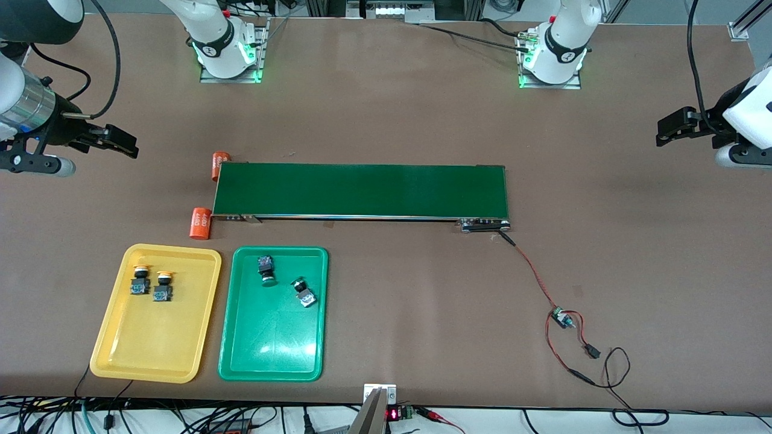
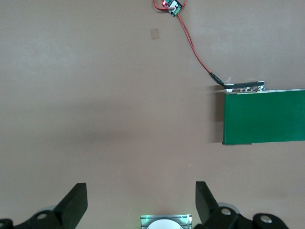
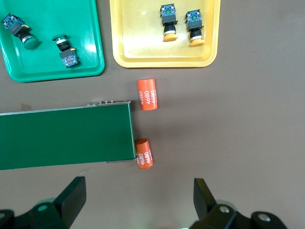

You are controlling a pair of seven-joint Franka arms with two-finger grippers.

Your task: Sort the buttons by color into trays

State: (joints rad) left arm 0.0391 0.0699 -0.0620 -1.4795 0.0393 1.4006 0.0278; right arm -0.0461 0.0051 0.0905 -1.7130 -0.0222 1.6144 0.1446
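Sorting looked finished: two yellow-capped buttons [image 1: 151, 283] lay in the yellow tray [image 1: 120, 349] at lower left, two green-capped buttons [image 1: 283, 280] in the green tray [image 1: 271, 355] beside it. The left gripper [image 1: 663, 129] and right gripper [image 1: 123, 143] hovered wide open and empty at the frame's edges; no further pick seemed needed.

A brown table [image 1: 386, 114] fills the front view, evenly lit. Cables [image 1: 151, 416] are bundled along its edge at 6 o'clock (mostly black). At 12 o'clock, metal framing [image 1: 392, 9] is seen past the tabletop.
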